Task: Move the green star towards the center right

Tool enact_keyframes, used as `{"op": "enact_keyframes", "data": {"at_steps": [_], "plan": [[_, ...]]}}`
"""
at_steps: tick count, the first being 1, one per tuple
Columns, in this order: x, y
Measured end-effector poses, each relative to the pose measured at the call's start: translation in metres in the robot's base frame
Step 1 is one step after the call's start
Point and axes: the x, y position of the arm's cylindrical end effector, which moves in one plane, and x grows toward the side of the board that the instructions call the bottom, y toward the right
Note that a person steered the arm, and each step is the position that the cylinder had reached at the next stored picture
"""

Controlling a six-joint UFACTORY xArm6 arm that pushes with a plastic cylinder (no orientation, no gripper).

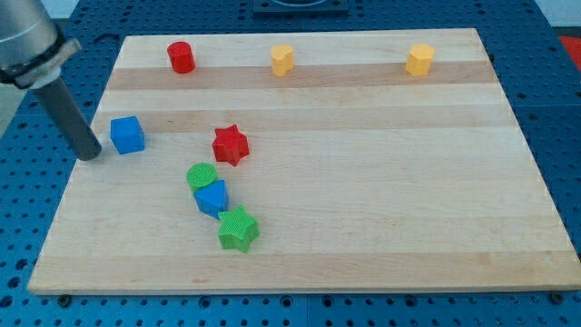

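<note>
The green star [238, 228] lies on the wooden board [363, 182] at the lower left of centre. It touches a blue block [211, 196] just above it, and a green round block [201, 175] sits on the upper side of that. My tip [90, 155] is at the board's left edge, just left of a blue cube [127, 134] and far to the upper left of the green star.
A red star [230, 143] lies above the green round block. Along the view's top stand a red cylinder [182, 57], a yellow block [283, 60] and another yellow block [419, 59].
</note>
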Motion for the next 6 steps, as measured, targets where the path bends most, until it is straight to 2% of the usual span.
{"op": "enact_keyframes", "data": {"at_steps": [1, 2, 4, 6], "plan": [[-0.023, 0.007], [-0.019, 0.028], [-0.018, 0.015], [0.039, 0.015]]}}
